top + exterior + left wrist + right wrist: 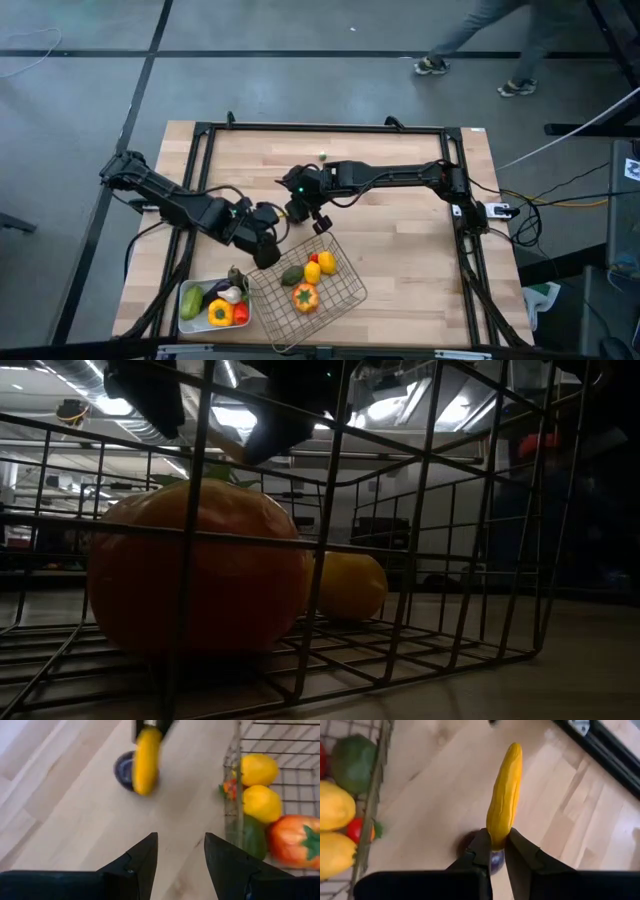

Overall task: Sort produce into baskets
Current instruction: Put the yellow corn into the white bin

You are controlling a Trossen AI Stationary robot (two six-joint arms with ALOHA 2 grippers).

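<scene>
Right gripper, pinching a yellow pod by one end, should let the left gripper take hold before releasing; left gripper, fingers apart and empty, waits beside the basket.

Both claws hover beside the wire basket.

the right gripper is clamped shut, its arm stretched across the table's middle. the left gripper hovers nearby, fingers parted, arm bent.
</scene>
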